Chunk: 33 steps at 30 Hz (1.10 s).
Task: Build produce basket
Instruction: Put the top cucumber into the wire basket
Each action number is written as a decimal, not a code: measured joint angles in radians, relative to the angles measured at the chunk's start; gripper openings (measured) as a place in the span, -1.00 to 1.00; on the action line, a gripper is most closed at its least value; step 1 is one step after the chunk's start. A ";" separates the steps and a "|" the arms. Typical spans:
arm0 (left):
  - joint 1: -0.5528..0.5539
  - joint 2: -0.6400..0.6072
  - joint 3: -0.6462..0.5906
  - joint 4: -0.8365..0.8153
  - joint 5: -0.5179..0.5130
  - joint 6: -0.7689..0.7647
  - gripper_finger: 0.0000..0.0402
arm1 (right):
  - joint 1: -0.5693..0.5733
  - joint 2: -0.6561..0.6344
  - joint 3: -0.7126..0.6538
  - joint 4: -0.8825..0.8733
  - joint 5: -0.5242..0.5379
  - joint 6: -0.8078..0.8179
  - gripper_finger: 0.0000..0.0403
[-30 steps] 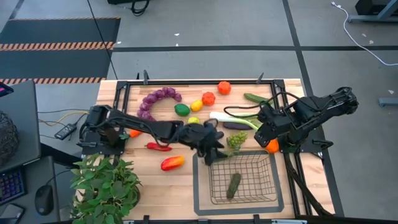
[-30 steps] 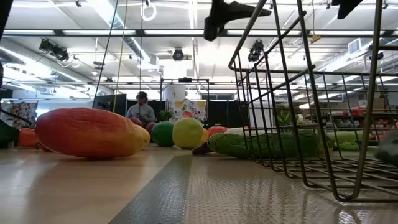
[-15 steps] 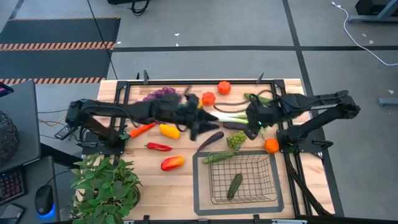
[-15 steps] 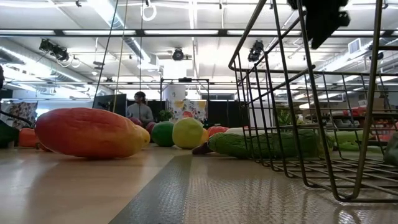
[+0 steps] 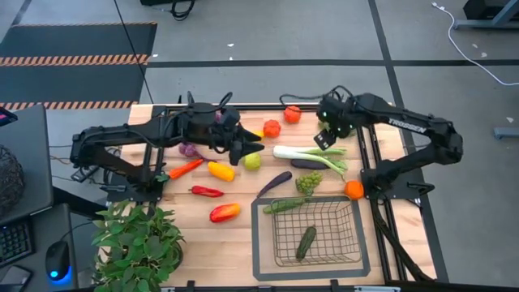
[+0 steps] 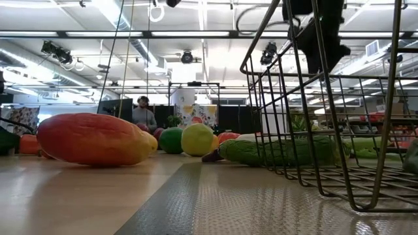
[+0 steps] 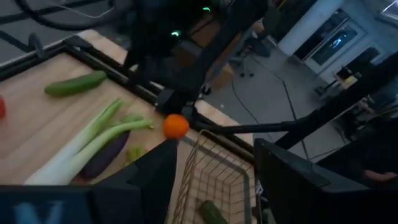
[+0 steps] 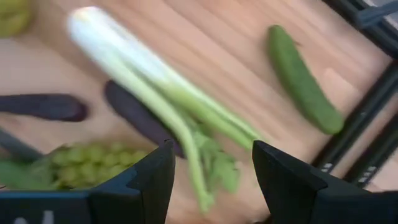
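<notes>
The wire basket (image 5: 268, 243) stands at the near right with one cucumber (image 5: 306, 242) lying in it. A second cucumber (image 5: 284, 205) lies at its far left corner. Produce is spread over the far half: leek (image 5: 308, 152), eggplant (image 5: 274, 183), green grapes (image 5: 307, 183), orange (image 5: 353, 190), tomatoes (image 5: 272, 128), yellow pepper (image 5: 220, 171). My left gripper (image 5: 253, 148) hovers open above the lime (image 5: 253, 161), pointing nearly level toward the right edge (image 7: 211, 186). My right gripper (image 5: 324, 135) hangs open, pointing down over the leek's leafy end (image 8: 211, 180).
A third cucumber (image 5: 332, 127) lies at the far right by the black rail frame (image 5: 369, 146). A carrot (image 5: 185, 169), a red chili (image 5: 207, 192) and a red-yellow fruit (image 5: 225, 212) lie on the left half. A potted plant (image 5: 138, 239) fills the near left corner.
My left gripper has pulled away from the basket's far left corner, rising and going toward the table's far left, and now points more level. My right gripper has swung from beside the orange toward the far edge and sunk a little, ending over the leek.
</notes>
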 joint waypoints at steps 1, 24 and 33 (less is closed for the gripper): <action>0.000 -0.005 0.000 -0.002 0.001 0.000 0.08 | -0.032 0.013 0.000 0.000 -0.006 -0.033 0.09; 0.131 -0.017 0.000 0.013 -0.001 -0.013 0.05 | -0.472 0.254 0.000 0.022 -0.105 -0.543 0.36; 0.161 -0.017 0.000 0.016 -0.001 -0.053 0.03 | -0.528 0.328 0.000 0.022 -0.096 -0.647 0.77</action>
